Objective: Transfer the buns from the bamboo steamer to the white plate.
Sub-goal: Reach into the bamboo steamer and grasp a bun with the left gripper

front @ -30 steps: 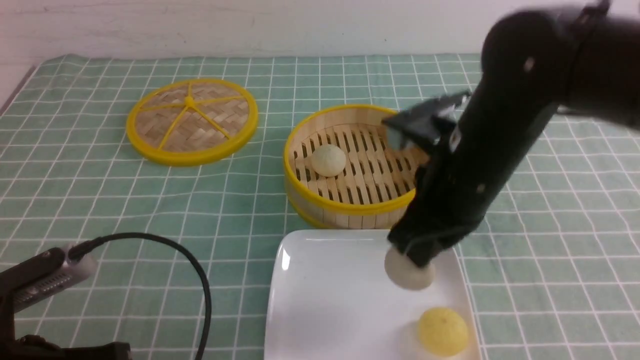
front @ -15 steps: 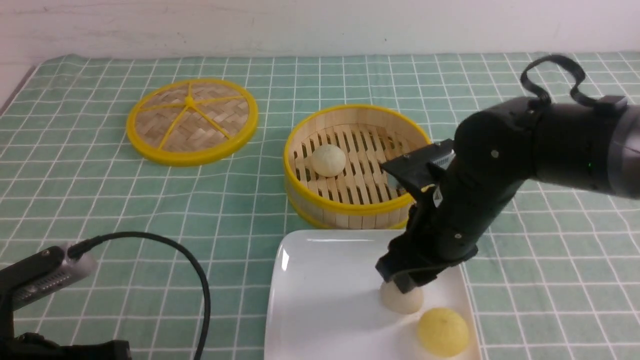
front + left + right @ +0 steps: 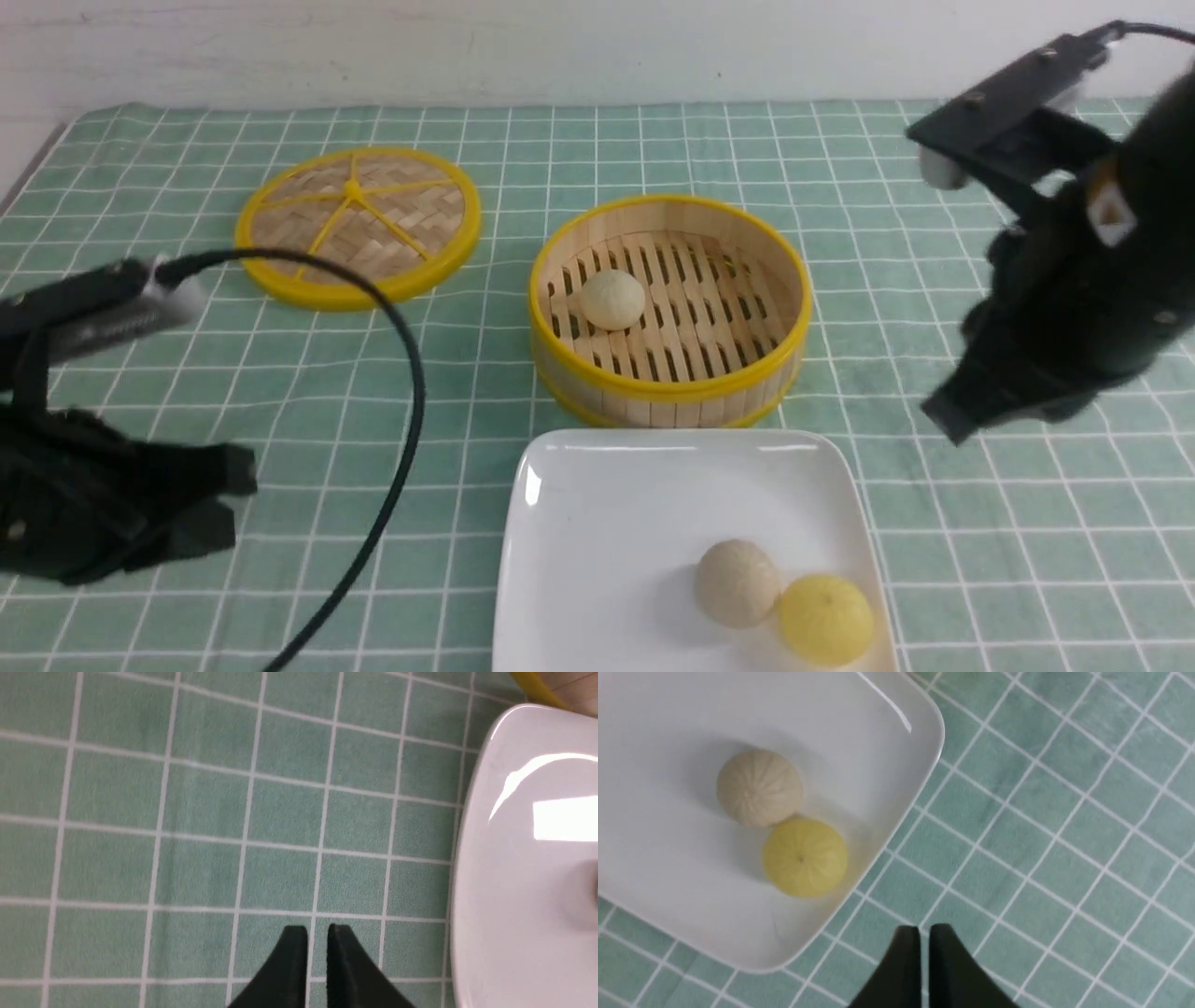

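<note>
The desk (image 3: 1027, 560) fills the front view under a green checked cloth (image 3: 653, 140) that runs up to a pale wall. The white plate (image 3: 597, 523) sits at the lower middle of the frame, its far edge just in front of the steamer (image 3: 653, 406), which stands at the centre. The steamer's woven lid (image 3: 358, 227) lies flat at the upper left, well apart from both.

My right end effector (image 3: 924, 927) hangs over bare cloth at the right of the frame, off the plate's right edge. Its fingers are pressed almost together and hold nothing. My left end effector (image 3: 317, 927) is low at the lower left, over cloth and short of the plate's left rim. Its fingers stand close with only a thin slit between them, and nothing is in it. A black cable (image 3: 411, 373) arcs over that arm.

One pale bun (image 3: 612, 299) rests on the slats in the left half of the steamer. A second pale bun (image 3: 737, 582) lies on the plate toward its lower right, touching a yellow bun (image 3: 826, 618) that sits nearer the plate's right corner.
</note>
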{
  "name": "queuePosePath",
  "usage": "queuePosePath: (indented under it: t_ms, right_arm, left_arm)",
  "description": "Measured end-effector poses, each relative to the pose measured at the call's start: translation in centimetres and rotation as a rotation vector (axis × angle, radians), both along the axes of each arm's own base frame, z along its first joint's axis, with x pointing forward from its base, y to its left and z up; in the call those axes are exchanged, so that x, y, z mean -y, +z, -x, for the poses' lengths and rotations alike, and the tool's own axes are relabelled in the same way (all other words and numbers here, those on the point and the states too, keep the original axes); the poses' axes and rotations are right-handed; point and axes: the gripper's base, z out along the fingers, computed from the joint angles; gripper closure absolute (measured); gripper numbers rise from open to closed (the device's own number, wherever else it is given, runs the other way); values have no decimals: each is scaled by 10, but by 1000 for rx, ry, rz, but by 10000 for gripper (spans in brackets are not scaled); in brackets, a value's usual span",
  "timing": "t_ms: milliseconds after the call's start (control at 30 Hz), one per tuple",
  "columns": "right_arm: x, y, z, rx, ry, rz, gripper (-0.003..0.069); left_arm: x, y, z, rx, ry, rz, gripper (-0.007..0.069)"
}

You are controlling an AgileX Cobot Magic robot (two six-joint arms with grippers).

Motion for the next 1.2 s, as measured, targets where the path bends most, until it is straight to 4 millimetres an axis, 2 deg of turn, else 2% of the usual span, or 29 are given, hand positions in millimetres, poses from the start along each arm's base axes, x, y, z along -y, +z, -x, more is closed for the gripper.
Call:
queuePosePath:
  t_ms: [33,133,167,200,233,267,333,433,567,667,767,833,867,1000,1200]
  right_arm:
    - [8,2,12,7,-4,-9,662]
    - [28,-5,39,5,-16,-14,673]
    - [37,-13,52,-7,-22,-7,673]
    - [38,-11,54,0,-22,-13,673]
    - [50,-21,71,-8,-27,-13,673]
    - [57,-27,81,-8,-28,-13,673]
    - [68,-42,96,2,-30,-22,673]
    - [79,-59,112,67,-26,-71,671]
    - [85,-74,121,162,-17,-142,671]
    - [87,-82,123,202,-13,-171,668]
    - [87,-86,123,204,-15,-175,666]
    - [87,-85,123,210,-14,-180,664]
    - [87,-86,123,210,-14,-180,664]
    - [87,-85,122,216,-14,-181,661]
    - [86,-86,122,217,-13,-182,658]
  left_arm:
    - [1,5,-11,-21,-29,-8,540]
    - [6,14,-40,-77,-91,-3,587]
    - [9,14,-53,-100,-107,11,607]
    - [10,14,-55,-103,-108,19,609]
    - [15,13,-74,-132,-116,61,622]
    - [19,13,-82,-141,-123,88,623]
    - [28,11,-99,-162,-153,112,623]
    - [54,17,-130,-160,-236,118,623]
    - [100,26,-168,-115,-330,68,596]
    - [134,24,-190,-81,-333,4,542]
    - [163,15,-206,-43,-317,-64,473]
    - [184,-1,-218,-25,-297,-121,400]
    - [187,-1,-219,-14,-300,-132,394]
    - [215,-33,-229,-5,-299,-215,298]
    - [225,-58,-238,26,-283,-231,294]
